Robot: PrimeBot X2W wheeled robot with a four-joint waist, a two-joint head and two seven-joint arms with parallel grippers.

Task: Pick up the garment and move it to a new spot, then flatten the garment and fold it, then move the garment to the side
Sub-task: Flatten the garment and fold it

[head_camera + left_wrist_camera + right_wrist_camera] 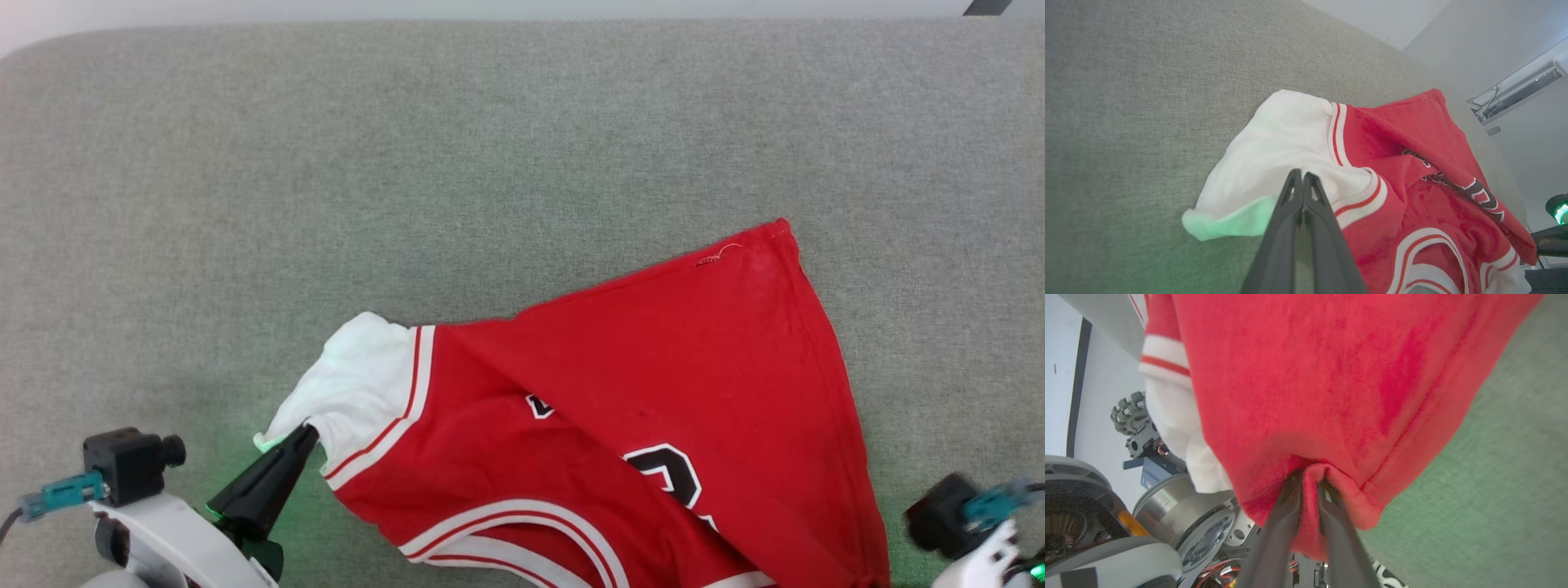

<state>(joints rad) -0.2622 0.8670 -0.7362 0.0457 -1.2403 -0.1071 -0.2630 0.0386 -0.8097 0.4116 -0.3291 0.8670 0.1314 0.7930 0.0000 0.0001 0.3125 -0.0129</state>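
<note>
The garment (653, 384), a red jersey with white sleeves and a black white-outlined number (671, 476), lies rumpled near the front right of the grey cloth surface (408, 163). My left gripper (304, 430) is shut on the hem of the white sleeve (1274, 143), and in the left wrist view its tips (1302, 174) meet on that cloth. The garment's (1331, 375) red edge hangs over the table's front. A fold of it sits between the slightly parted fingers of my right gripper (1308, 477).
The grey surface stretches bare to the back and left of the garment. In the right wrist view, the robot's base and wheel (1106, 522) sit below the table's edge. My right wrist (959, 514) shows at the lower right corner of the head view.
</note>
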